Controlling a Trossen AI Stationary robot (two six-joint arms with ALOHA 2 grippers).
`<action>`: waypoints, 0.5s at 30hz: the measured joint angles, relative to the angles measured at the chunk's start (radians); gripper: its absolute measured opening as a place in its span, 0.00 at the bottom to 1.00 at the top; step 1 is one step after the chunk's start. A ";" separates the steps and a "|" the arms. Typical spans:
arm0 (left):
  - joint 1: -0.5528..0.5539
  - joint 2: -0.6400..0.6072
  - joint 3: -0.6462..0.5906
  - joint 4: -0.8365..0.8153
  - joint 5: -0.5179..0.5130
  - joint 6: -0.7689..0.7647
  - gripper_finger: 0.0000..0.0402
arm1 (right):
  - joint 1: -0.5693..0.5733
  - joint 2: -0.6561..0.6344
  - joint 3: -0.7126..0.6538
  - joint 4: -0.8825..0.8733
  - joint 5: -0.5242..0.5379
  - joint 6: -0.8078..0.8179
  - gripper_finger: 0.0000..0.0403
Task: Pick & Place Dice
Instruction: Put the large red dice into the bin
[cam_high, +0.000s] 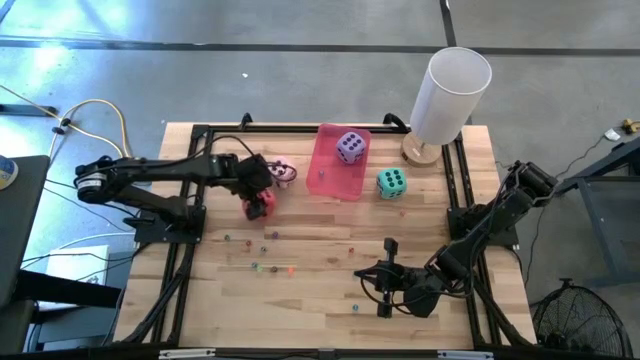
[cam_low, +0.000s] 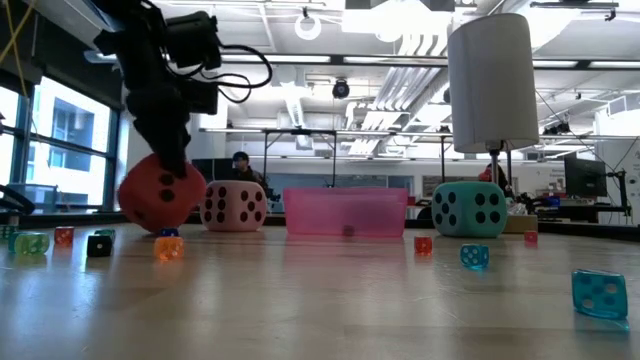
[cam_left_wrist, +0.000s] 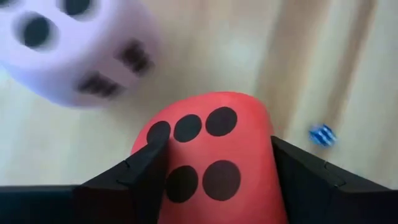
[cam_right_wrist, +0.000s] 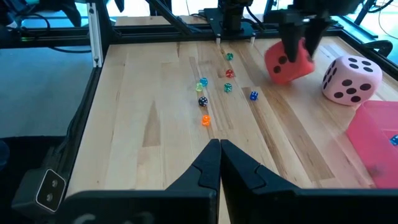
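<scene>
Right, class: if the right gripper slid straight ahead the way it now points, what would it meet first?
Probably the scatter of tiny coloured dice, the orange one first. The right gripper is shut and points across bare table toward them; depth is hard to judge.

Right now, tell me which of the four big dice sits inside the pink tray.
The purple die. It alone rests in the pink tray; the teal die and pink die sit on the table, and the red die is between the left tool's fingers.

We see the pink die (cam_left_wrist: 68, 50) blurred & cut off at the edge in left wrist view; red die (cam_left_wrist: 211, 162) partly hidden by claw fingers (cam_left_wrist: 134, 171).
</scene>
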 joint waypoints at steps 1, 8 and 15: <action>-0.018 -0.013 0.003 -0.015 0.004 -0.009 0.58 | 0.000 0.000 0.000 0.000 0.000 0.000 0.00; -0.169 -0.078 0.072 -0.048 0.029 -0.048 0.57 | 0.000 0.000 0.000 0.000 0.004 -0.003 0.00; -0.231 -0.077 0.252 -0.014 -0.006 0.046 0.53 | -0.002 0.000 0.000 0.000 0.004 -0.003 0.00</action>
